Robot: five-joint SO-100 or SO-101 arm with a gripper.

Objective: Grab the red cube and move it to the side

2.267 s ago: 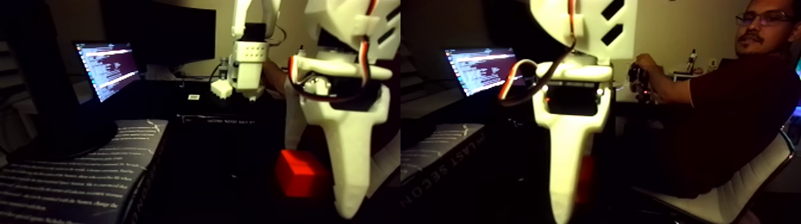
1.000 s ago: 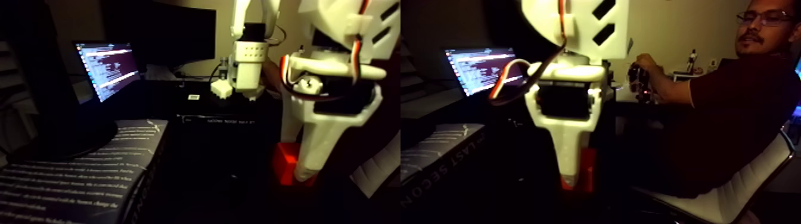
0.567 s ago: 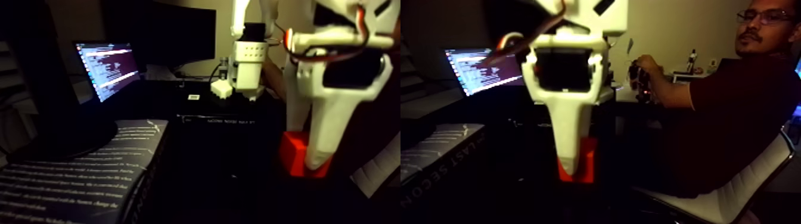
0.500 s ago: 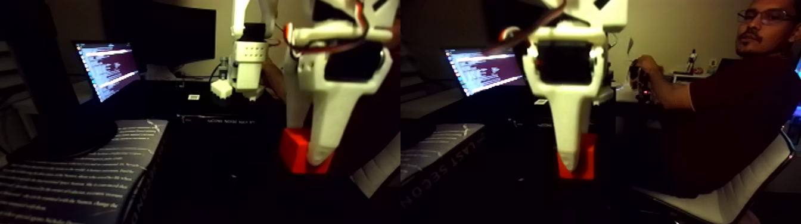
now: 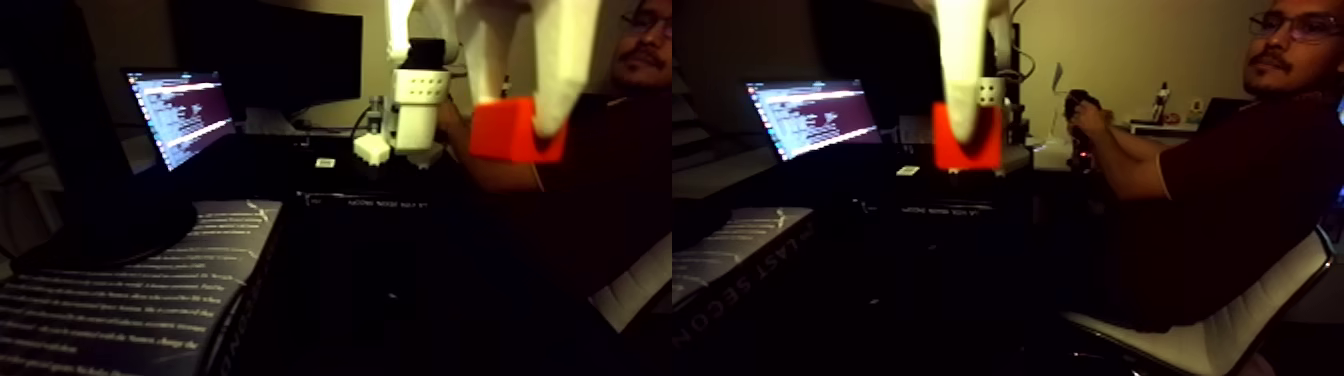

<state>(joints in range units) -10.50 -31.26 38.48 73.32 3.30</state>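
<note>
The red cube (image 5: 500, 132) hangs well above the dark table, in the upper right of the left half of the fixed view. It shows again in the right half as the red cube (image 5: 985, 145). My white gripper (image 5: 522, 118) comes down from the top edge and is shut on the cube. One finger (image 5: 560, 60) lies across the cube's front face, and the other finger (image 5: 488, 45) is behind its left side. Most of the arm above the fingers is cut off by the frame.
A lit laptop (image 5: 180, 115) stands at the left, with a large book (image 5: 130, 290) in front of it. The shoulder and base of my own white arm (image 5: 415, 105) sit behind on a black box. A seated person (image 5: 1230, 180) at the right holds a separate hand controller. A white chair edge (image 5: 1200, 335) is low at the right.
The gripper closed on the red cube at table level, then rose steeply. The cube has gone from the table surface to high in the view, and the servo body has left the frame.
</note>
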